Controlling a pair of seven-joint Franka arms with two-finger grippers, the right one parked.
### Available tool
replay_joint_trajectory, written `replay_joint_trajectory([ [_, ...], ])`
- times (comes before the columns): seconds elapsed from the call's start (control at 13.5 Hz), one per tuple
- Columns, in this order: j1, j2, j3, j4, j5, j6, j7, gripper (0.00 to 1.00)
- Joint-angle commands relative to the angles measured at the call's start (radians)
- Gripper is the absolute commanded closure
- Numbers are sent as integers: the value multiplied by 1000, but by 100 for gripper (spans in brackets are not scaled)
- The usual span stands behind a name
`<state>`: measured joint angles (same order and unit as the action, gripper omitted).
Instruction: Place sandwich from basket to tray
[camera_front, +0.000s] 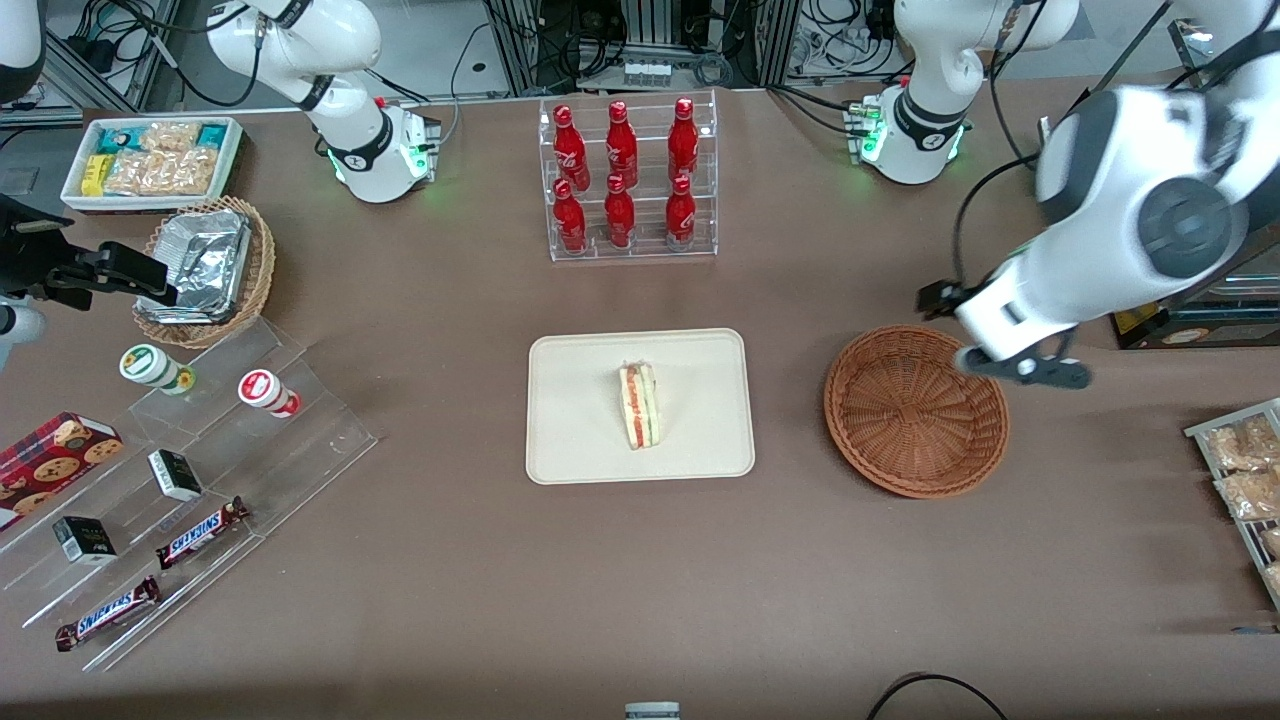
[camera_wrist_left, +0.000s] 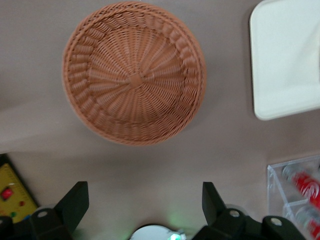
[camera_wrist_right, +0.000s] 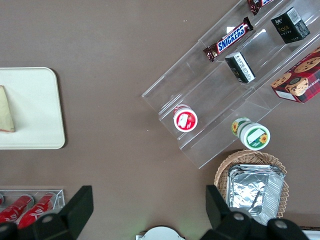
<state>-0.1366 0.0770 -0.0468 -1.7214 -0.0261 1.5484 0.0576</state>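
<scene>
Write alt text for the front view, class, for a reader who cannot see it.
A sandwich lies on a cream tray at the table's middle, while the round brown basket beside it holds nothing. The working arm's claw hovers over the basket's rim, and red bottles stand in a clear rack.

A wide table (camera_front: 420, 610) with a matte brown top fills nearly the whole front view. Its surface is plain and evenly lit, and the shadows on it are soft and faint. Farther from the front camera than the table, a strip of pale grey floor (camera_front: 440, 45) shows, crossed by loose black cables (camera_front: 830, 20). A dark metal frame (camera_front: 650, 30) stands there near the middle. On the table, a clear plastic rack (camera_front: 630, 180) stands upright in tiers. Toward the parked arm's end, a clear stepped stand (camera_front: 300, 420) lies at an angle. At the table edge nearest the front camera, a black cable (camera_front: 930, 690) loops into view.
</scene>
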Motion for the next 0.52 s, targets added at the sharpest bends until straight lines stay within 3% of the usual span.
replay_joint_trajectory([
  [0.0, 58, -60, 13, 25, 14, -65, 109, 0],
  [0.22, 87, -65, 12, 118, 95, -126, 151, 0],
  [0.44, 89, -66, 27, 158, 95, -143, 146, 0],
])
